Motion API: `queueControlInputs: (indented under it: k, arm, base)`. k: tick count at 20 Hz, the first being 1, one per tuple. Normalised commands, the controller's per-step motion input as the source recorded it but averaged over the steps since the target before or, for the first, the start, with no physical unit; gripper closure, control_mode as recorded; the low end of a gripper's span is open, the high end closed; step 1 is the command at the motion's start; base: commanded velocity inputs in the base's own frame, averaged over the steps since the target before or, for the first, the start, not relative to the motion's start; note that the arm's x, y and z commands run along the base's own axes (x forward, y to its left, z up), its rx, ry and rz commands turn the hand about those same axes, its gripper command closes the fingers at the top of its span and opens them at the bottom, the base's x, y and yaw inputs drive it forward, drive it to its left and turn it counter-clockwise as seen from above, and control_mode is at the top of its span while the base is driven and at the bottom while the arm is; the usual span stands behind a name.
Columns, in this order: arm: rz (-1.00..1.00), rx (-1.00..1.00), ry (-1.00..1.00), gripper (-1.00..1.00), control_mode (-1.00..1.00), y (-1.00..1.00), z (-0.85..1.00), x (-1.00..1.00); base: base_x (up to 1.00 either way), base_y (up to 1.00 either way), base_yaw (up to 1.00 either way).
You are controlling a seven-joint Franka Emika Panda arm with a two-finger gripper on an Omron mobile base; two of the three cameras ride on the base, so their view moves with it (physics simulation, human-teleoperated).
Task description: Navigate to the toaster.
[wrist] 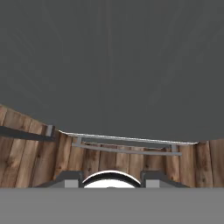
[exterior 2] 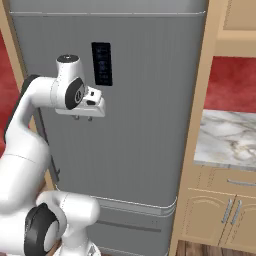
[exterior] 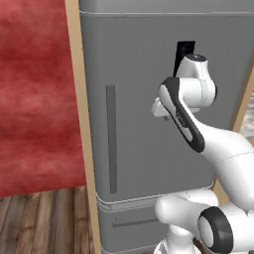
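The toaster is out of view. My arm is folded up close in front of a tall grey fridge [exterior: 139, 74]. The gripper [exterior 2: 83, 118] hangs just before the fridge door, pointing down, below the black dispenser panel [exterior 2: 101, 63]. In the hand view the gripper [wrist: 110, 183] looks down along the door to the wooden floor [wrist: 26, 148]. Its two fingertips [wrist: 65, 181] stand apart with nothing between them, so it is open.
A long vertical handle [exterior: 111, 139] runs down the fridge door's left side. Right of the fridge, past a wooden side panel [exterior 2: 200, 125], is a marble counter [exterior 2: 227, 135] over light wood cabinets [exterior 2: 220, 215]. A red wall [exterior: 34, 94] stands to the left.
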Motion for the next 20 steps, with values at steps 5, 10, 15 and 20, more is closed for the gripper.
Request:
queueControlInputs:
  k: [5, 10, 15, 20]
  arm:
    - [0.05, 0.0, -0.05, -1.0, -1.0, 0.0, 0.0, -0.65]
    - [0.04, 0.01, -0.1, -1.0, -1.0, -0.04, 0.0, -0.98]
    - [0.0, 0.0, 0.0, -1.0, 1.0, 0.0, 0.0, 0.0]
    - [0.0, 0.0, 0.0, -1.0, 1.0, 0.0, 0.0, 0.0]
  base:
    - [0.0, 0.0, 0.0]
    - [0.0, 0.0, 0.0]
    - [-0.65, -0.49, -0.06]
    - [-0.21, -0.9, -0.21]
